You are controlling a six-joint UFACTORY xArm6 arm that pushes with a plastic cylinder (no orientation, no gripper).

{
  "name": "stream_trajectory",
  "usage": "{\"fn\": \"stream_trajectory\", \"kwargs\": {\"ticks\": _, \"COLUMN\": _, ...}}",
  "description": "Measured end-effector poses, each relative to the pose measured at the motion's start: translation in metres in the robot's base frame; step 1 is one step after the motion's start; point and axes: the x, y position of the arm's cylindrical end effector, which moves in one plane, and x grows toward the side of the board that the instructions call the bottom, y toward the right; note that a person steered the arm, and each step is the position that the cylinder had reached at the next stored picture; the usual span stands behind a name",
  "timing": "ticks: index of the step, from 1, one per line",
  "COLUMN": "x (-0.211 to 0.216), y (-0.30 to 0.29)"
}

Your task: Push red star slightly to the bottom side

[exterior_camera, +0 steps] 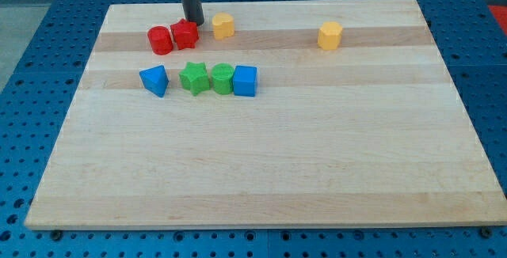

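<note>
The red star (184, 34) lies near the view's top left on the wooden board (261, 171). It touches a red cylinder-like block (160, 40) on its left. My tip (193, 22) stands just above and slightly right of the red star, at its top edge, touching or nearly touching it. The dark rod rises from there out of the view's top.
A yellow block (223, 25) sits just right of my tip. Another yellow block (329, 35) lies at the top right. Below the red blocks is a row: blue triangle (155, 80), green star (193, 77), green block (221, 78), blue cube (245, 81).
</note>
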Motion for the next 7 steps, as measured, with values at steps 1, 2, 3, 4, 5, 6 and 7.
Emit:
{"fn": "stream_trajectory", "kwargs": {"ticks": 1, "x": -0.002, "y": -0.012}}
{"fn": "stream_trajectory", "kwargs": {"ticks": 2, "x": 0.008, "y": -0.016}}
{"fn": "stream_trajectory", "kwargs": {"ticks": 3, "x": 0.014, "y": -0.016}}
{"fn": "stream_trajectory", "kwargs": {"ticks": 4, "x": 0.016, "y": -0.016}}
{"fn": "stream_trajectory", "kwargs": {"ticks": 5, "x": 0.023, "y": -0.016}}
{"fn": "stream_trajectory", "kwargs": {"ticks": 6, "x": 0.026, "y": -0.016}}
{"fn": "stream_trajectory", "kwargs": {"ticks": 7, "x": 0.004, "y": -0.009}}
